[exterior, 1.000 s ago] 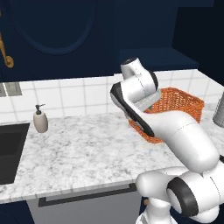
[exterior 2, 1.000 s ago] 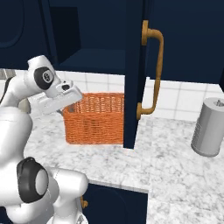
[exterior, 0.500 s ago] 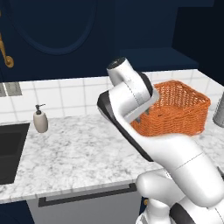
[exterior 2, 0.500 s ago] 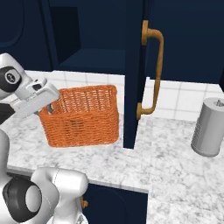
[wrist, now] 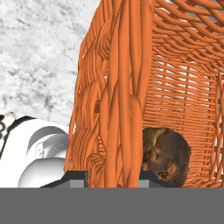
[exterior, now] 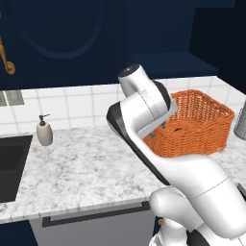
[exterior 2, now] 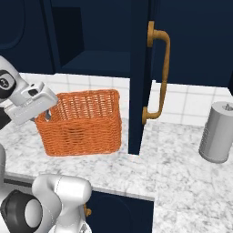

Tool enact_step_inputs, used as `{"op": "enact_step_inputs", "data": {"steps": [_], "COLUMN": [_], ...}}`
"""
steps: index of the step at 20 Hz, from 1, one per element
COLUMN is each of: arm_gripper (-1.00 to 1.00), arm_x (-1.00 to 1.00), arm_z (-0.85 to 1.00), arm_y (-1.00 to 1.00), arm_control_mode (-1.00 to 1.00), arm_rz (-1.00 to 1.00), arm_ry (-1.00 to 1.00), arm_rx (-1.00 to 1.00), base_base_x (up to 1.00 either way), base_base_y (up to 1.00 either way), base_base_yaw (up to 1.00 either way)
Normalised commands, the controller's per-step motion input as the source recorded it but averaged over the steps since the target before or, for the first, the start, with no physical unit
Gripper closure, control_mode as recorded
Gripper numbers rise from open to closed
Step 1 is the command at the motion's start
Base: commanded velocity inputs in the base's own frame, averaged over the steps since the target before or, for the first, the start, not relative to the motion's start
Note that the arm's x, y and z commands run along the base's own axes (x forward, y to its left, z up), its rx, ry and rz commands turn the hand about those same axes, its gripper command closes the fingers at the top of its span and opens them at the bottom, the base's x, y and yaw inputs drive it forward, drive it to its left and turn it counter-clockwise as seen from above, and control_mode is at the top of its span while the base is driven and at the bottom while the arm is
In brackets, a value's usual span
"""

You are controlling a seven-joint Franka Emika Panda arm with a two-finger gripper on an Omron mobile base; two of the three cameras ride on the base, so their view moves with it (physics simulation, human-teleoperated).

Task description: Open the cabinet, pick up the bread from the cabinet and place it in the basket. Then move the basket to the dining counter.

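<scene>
From the left base view I see the wicker basket point(exterior: 194, 122) toward the right end of the marble counter point(exterior: 72, 163), near the tiled backsplash, with my arm's wrist reaching over its near-left rim; I cannot tell from here whether its base touches the stone. A soap dispenser point(exterior: 44, 131) stands well apart by the black sink point(exterior: 10, 166) at the left edge. In the right base view the pincer point(exterior 2: 46, 113) sits at the basket's left rim, and the basket appears raised slightly off the counter, just beside the open cabinet door point(exterior 2: 139, 77) with its brass handle point(exterior 2: 157, 77); a grey canister point(exterior 2: 217, 132) stands near the right edge. In the hand view the pincer's two tips straddle the woven wall, closed on it as far as I can judge, and the bread point(wrist: 166, 155) lies inside at the bottom. I judge the carry to the dining counter is in hand. To do it well I would keep the basket level so the bread cannot roll out, clear the door edge, and move slowly, since a one-sided rim grip may let it swing.
</scene>
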Motion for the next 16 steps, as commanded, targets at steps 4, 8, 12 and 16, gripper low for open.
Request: {"op": "enact_step_inputs", "data": {"steps": [4, 8, 12, 16], "arm_gripper": [1.0, 1.0, 1.0, 1.0], "arm_x": [0.0, 0.0, 0.0, 0.0], "arm_z": [0.0, 0.0, 0.0, 0.0], "arm_y": [0.0, 0.0, 0.0, 0.0], "arm_control_mode": [-1.0, 1.0, 1.0, 1.0], "arm_rz": [0.0, 0.0, 0.0, 0.0], "arm_ry": [0.0, 0.0, 0.0, 0.0], "arm_rx": [0.0, 0.0, 0.0, 0.0], "base_base_x": [0.0, -0.41, -0.59, -0.79], "base_base_y": [0.0, 0.31, 0.68, 0.82], "base_base_yaw": [0.0, 0.01, 0.07, 0.23]}}
